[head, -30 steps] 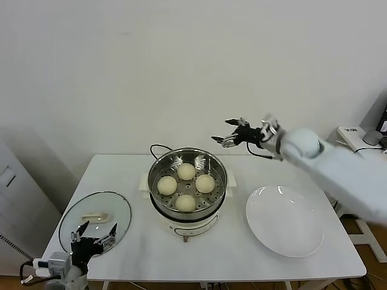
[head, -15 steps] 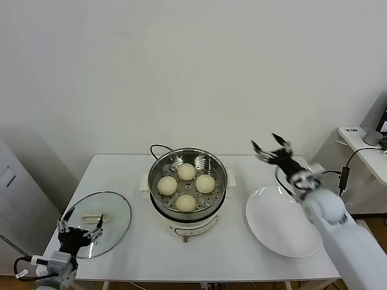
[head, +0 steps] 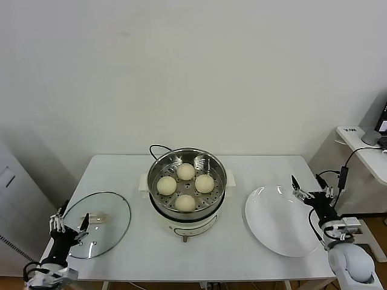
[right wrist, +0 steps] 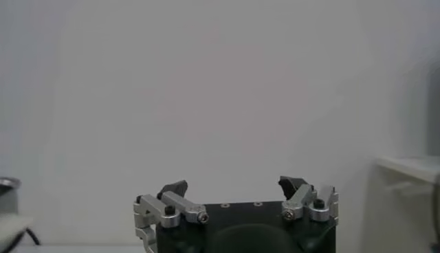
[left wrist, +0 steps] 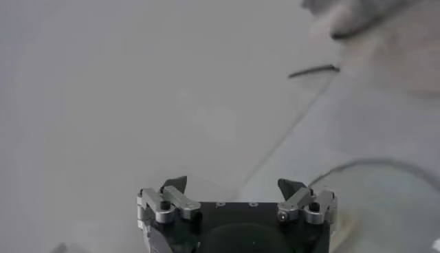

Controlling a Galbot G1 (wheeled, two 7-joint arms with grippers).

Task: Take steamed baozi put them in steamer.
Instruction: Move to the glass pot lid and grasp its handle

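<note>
We see four baozi [head: 185,186] sitting in the steamer [head: 187,158], which stands mid-counter [head: 151,254] toward the back. To its left a glass lid [head: 112,208] lies flat; to its right lies a white plate [head: 272,226] with nothing on it. Our left end effector [head: 68,220] hangs at the counter's front left corner, beside the lid, jaws spread wide and holding nothing. Our right end effector [head: 311,185] sits by the plate's right rim, jaws likewise wide apart and bare.
</note>
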